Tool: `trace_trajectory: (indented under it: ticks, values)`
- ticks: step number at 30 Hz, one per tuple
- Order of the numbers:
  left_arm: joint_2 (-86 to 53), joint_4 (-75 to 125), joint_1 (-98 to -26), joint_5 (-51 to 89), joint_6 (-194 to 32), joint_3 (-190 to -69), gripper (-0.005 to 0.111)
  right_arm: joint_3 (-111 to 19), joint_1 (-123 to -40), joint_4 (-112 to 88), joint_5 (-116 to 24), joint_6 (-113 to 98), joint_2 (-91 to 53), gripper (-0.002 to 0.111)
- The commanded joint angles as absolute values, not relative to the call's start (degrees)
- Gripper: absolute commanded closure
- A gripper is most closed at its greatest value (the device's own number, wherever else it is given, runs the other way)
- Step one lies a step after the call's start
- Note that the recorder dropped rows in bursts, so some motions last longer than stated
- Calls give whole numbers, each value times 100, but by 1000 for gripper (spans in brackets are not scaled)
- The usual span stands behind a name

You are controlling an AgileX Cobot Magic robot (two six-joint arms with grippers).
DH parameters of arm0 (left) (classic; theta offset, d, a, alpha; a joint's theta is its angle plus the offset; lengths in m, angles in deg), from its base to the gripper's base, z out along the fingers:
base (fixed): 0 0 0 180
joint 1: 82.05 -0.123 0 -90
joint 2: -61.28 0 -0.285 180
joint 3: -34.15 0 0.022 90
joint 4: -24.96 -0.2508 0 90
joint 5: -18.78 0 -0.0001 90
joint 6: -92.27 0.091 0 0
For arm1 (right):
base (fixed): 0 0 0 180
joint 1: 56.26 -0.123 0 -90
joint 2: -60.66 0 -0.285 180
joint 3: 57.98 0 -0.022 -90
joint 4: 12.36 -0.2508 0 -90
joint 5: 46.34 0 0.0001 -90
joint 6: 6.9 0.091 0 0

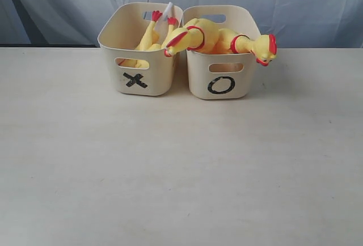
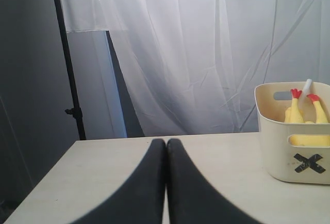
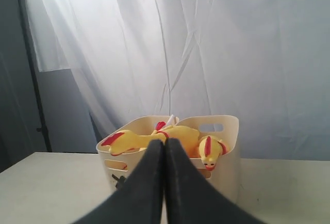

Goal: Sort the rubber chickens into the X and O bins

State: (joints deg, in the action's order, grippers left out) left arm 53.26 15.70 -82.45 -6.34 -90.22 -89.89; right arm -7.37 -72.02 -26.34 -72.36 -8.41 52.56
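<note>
Two cream bins stand side by side at the back of the table: the X bin [image 1: 160, 79] on the left and the O bin [image 1: 197, 80] on the right. A rubber chicken [image 1: 151, 37] lies in the X bin with its red feet up. Two more chickens fill the O bin. One head [image 1: 178, 41] leans over the X bin's rim and the other head [image 1: 264, 48] hangs over the right side. Neither arm shows in the exterior view. My left gripper [image 2: 166, 144] is shut and empty, with the X bin [image 2: 273, 152] off to one side. My right gripper [image 3: 165, 144] is shut and empty, facing the O bin [image 3: 230, 167].
A white curtain [image 1: 283, 2] hangs behind the bins. A black stand pole [image 2: 67, 69] rises beyond the table's far corner in the left wrist view. The pale tabletop [image 1: 181, 166] stretches from the bins to the front edge.
</note>
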Motion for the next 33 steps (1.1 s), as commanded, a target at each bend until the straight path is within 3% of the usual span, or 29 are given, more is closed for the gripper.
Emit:
trace_trajectory:
  ticks: [1, 5, 20, 22, 26, 33]
  values:
    - [5349, 1566, -8254, -597, -9026, -8967, 107, -725, -6614, -2708, -7251, -842, 5287, 108]
    - [5349, 1566, -8254, -597, -9026, -8967, 107, -725, -6086, -2743, -7251, -842, 5287, 108]
    - [5349, 1566, -8254, -597, -9026, -8967, 107, -659, -6070, -2743, -7277, -842, 5287, 108]
    - [5349, 1566, -8253, -546, -9026, -8967, 107, -518, -6070, -2743, -6792, -842, 5287, 108]
    - [5349, 1566, -8253, 67, -9026, -8952, 107, -165, -6070, -2564, -5269, -842, 5287, 108]
    - [5349, 1566, -8253, 2273, -9026, -7766, 107, 744, -6070, -2080, -4634, -842, 5287, 108]
